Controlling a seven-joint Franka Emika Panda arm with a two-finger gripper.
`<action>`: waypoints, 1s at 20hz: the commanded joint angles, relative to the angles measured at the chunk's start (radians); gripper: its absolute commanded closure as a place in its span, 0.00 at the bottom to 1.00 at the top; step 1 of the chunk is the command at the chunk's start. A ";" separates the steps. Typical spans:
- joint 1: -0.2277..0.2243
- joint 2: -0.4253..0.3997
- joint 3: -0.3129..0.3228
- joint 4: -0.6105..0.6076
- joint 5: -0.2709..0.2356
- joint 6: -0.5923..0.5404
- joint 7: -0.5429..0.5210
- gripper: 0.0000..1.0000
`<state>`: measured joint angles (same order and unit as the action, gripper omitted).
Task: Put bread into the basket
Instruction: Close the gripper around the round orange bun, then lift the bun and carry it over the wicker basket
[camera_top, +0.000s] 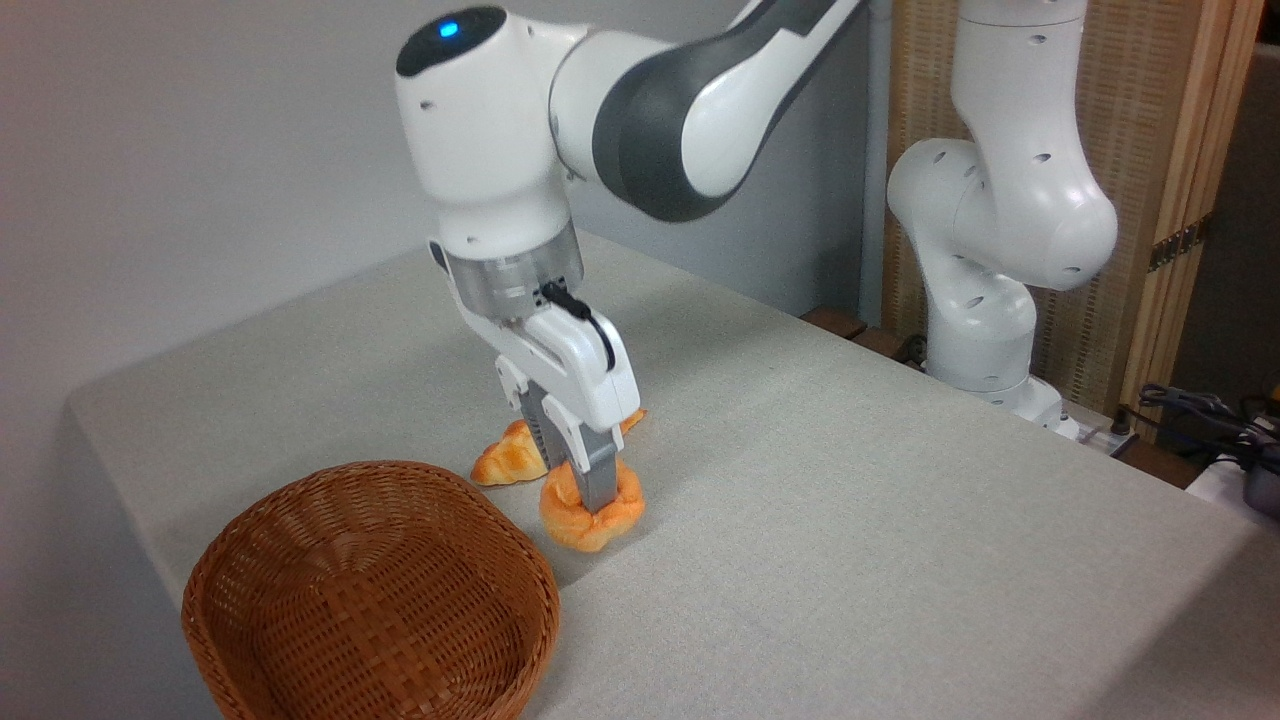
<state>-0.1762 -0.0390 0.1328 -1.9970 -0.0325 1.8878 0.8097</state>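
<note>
Gripper has its jaws clamped on the bun just above the worktop, basket at its 8 o'clock.

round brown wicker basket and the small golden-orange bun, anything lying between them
Nothing: in the fixed camera view only bare grey tablecloth separates the round brown wicker basket from the small golden-orange bun.

Glossy white rounded arm with dark grey joint bands, a blue light and a black cable.
</note>
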 joint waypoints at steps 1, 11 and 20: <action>-0.005 -0.007 0.010 0.064 0.006 -0.050 0.014 0.55; -0.006 0.033 0.001 0.141 -0.004 0.085 0.011 0.55; -0.006 0.166 0.001 0.196 -0.069 0.255 -0.004 0.00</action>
<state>-0.1779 0.0536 0.1266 -1.8683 -0.0800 2.1076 0.8101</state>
